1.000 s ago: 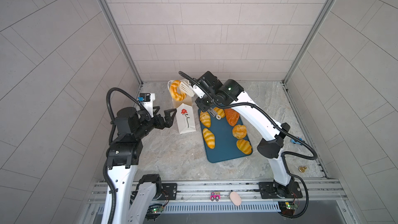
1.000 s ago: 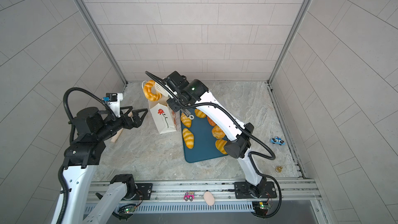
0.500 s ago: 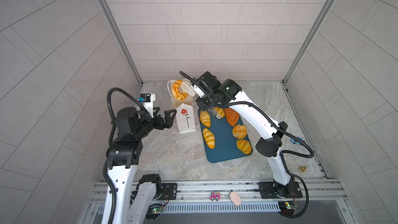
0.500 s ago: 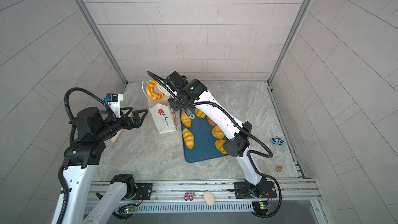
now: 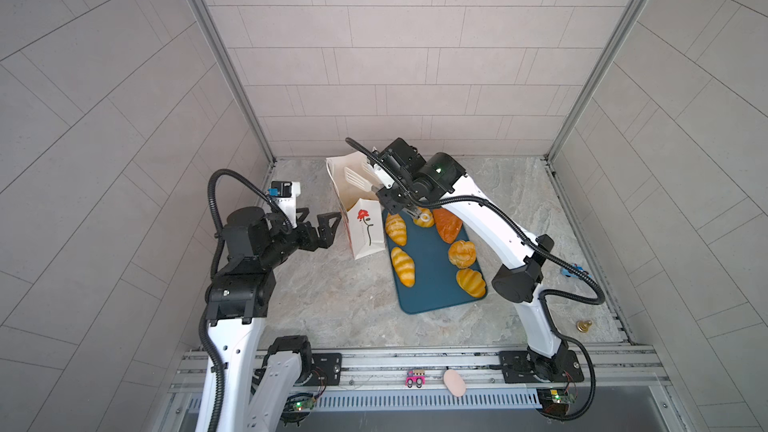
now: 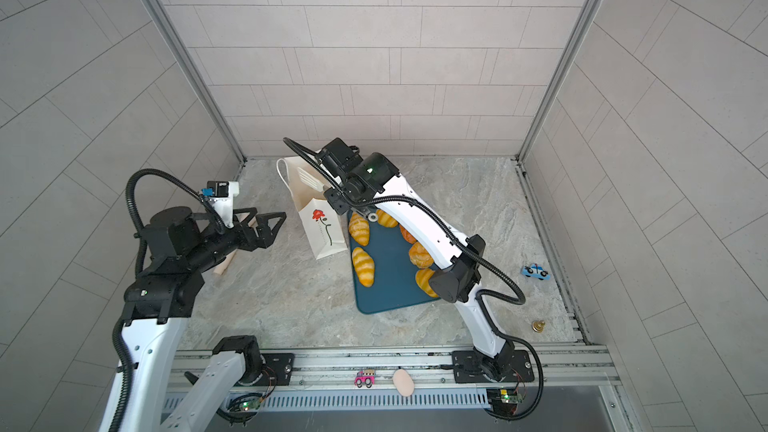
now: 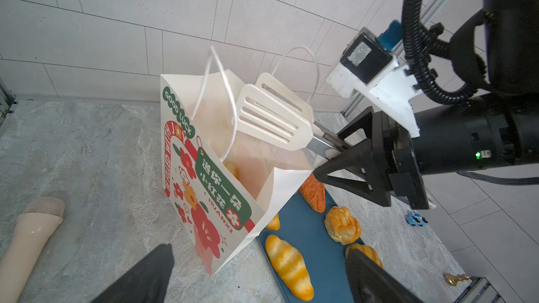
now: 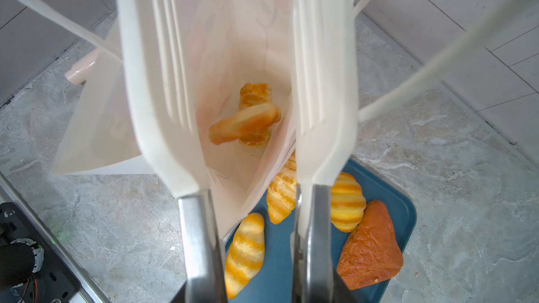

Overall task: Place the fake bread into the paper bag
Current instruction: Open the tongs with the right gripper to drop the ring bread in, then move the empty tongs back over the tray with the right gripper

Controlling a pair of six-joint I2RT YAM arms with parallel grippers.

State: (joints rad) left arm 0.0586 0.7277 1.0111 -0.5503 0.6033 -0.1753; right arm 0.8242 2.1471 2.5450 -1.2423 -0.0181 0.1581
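The white paper bag stands open left of the blue tray. My right gripper is shut on the metal handles of white slotted tongs, whose blades hang spread over the bag's mouth with nothing between them. In the right wrist view a blurred ring of fake bread is inside the bag above another piece. Several pieces lie on the tray, among them a croissant and the dark loaf. My left gripper is open, just left of the bag.
A beige toy microphone lies on the floor below the left arm. A blue toy car and a small brass piece sit at the right wall. A pink egg and a pink toy car rest on the front rail.
The tongs' blades have spread apart and the ring they held above the bag's mouth has dropped inside the bag. The left arm has not moved.
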